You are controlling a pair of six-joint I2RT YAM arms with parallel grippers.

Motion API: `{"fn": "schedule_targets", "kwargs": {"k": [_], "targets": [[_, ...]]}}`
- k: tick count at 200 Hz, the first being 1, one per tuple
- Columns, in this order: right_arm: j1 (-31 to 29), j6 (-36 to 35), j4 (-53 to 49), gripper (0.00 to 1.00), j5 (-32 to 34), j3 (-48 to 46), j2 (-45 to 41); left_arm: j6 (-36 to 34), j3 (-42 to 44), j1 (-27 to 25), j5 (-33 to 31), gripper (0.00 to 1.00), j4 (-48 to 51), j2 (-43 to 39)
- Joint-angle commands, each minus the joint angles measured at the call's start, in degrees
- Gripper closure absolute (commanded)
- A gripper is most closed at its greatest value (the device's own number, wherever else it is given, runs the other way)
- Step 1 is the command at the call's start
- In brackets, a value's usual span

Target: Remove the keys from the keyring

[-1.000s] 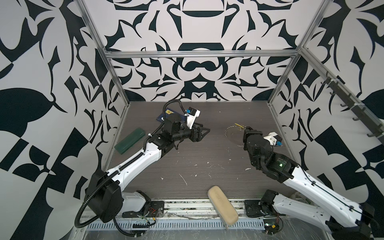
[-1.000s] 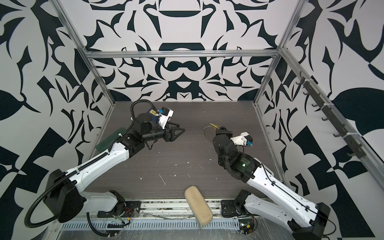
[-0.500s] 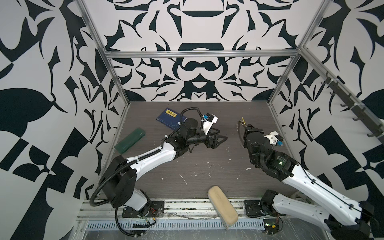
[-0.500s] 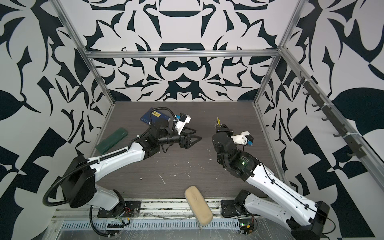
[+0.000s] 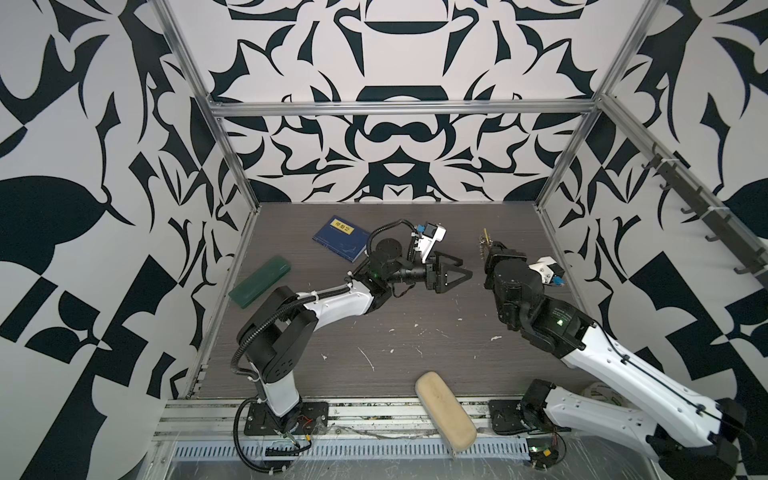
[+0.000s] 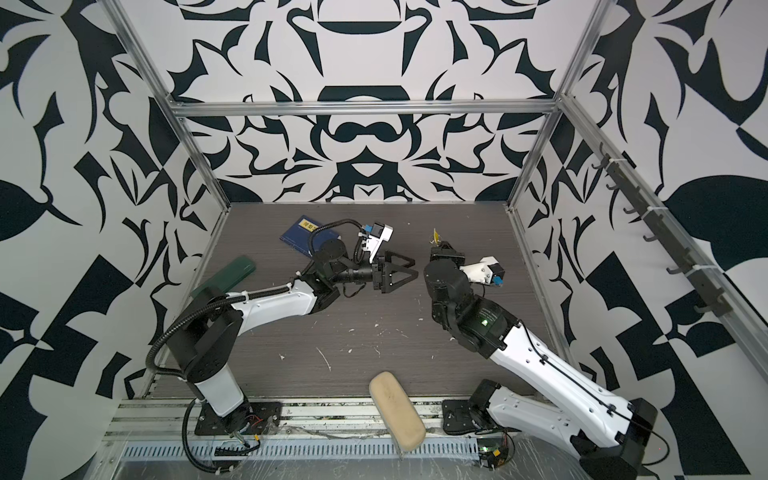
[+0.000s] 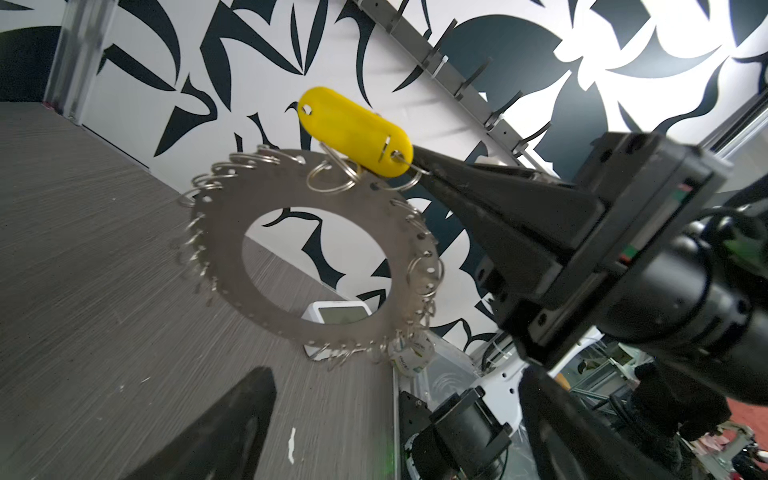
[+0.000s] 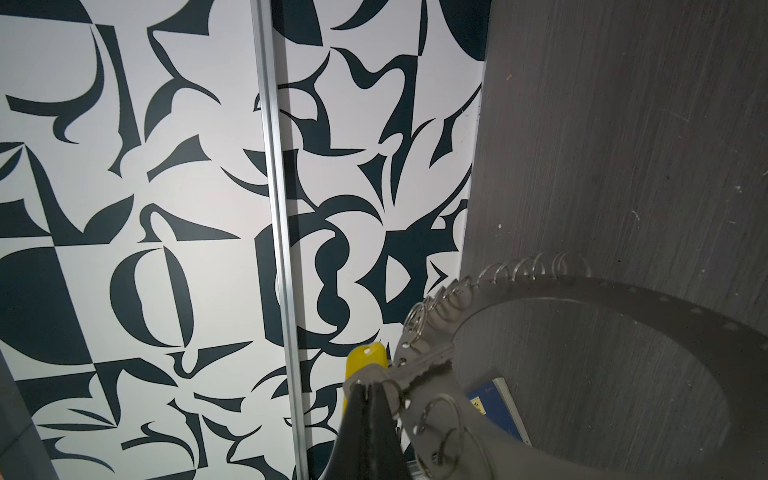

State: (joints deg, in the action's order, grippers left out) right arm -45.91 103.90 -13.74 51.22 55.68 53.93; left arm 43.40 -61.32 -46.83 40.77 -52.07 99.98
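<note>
The right gripper is clenched on the rim of the disc and holds it clear of the table, toward the far right. In both top views the disc shows nearly edge-on. The yellow tag sticks up from the disc's top edge, right beside the right gripper's tips. Its small wire ring is threaded through one of the rim holes. Whether the clenched tips also catch that ring cannot be told.

The left gripper is released, its jaws spread wide. It sits a little to the left of the disc, pointing at it but touching nothing.

The step in hand looks like the left gripper's reach for the disc, to take it over before the right lets go. It should close on the disc's rim, away from the part where the right gripper's tips crowd in. The disc is fringed with many small rings, so a low or sloppy approach could snag one of them.

Once the right gripper has let go of the disc and gripped the tag, a straight pull is unlikely to free it. The wire ring will likely need working round through its hole while the left gripper keeps the disc steady.
</note>
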Motion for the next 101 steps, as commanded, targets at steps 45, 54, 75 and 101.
{"fn": "schedule_targets", "kwargs": {"k": [45, 54, 75, 101], "targets": [[1.84, 0.69, 8.38, 1.00, -5.36, 4.09, 4.43, 7.61, -0.91, 0.22, 1.85, 0.02, -11.20, 0.82], [2.18, 1.02, 8.53, 1.00, -6.37, 4.67, 5.05, 7.93, -0.76, 0.25, 1.82, 0.02, -12.00, 0.91], [2.79, 1.78, 9.72, 1.00, -8.69, 5.30, 6.16, 7.88, -0.04, 0.33, 1.10, 0.02, -13.16, 0.76], [3.38, 2.86, 9.86, 1.00, -10.68, 6.09, 6.97, 6.38, 1.86, 0.68, -0.93, 0.03, -15.18, 0.57]]}}
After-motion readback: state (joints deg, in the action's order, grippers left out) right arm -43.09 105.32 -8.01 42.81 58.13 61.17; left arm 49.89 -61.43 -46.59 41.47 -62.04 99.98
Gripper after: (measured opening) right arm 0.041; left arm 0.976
